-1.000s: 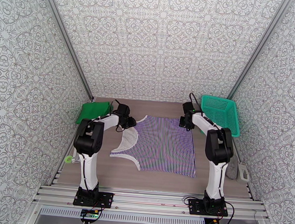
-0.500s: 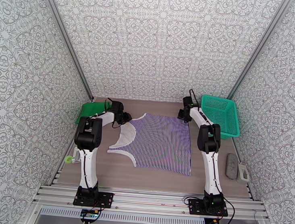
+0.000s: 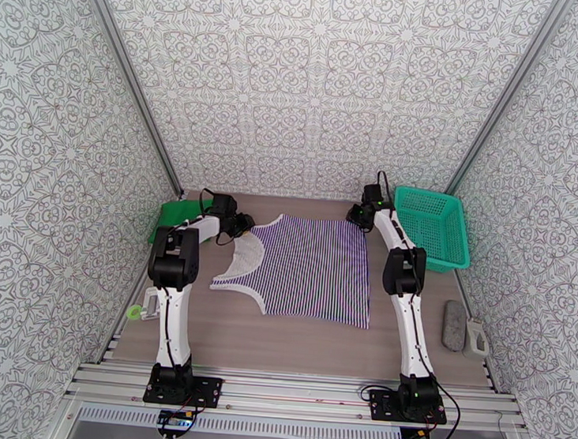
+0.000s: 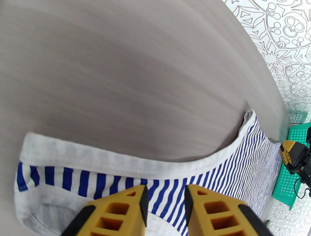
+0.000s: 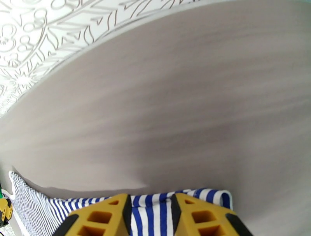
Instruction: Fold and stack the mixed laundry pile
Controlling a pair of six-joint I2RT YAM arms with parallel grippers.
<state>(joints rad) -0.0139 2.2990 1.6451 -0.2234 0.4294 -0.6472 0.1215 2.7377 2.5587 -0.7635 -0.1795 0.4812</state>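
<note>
Teal basket (image 3: 435, 226) r. of striped top (image 3: 309, 265)

One eye overhead, one on each of my wrists.

The fixed camera sits high behind me and looks down and forward over the whole grey wood-grain table (image 3: 304, 340) to the patterned back wall (image 3: 313, 99). Each wrist camera sits close above the tabletop. The one over my left gripper (image 4: 165, 198) faces right along the far edge, and the one over my right gripper (image 5: 151, 205) faces left across the table. All three share the purple-and-white striped sleeveless cloth top (image 3: 309, 265). Overhead and left wrist share the teal plastic mesh basket (image 3: 431, 226).
</note>
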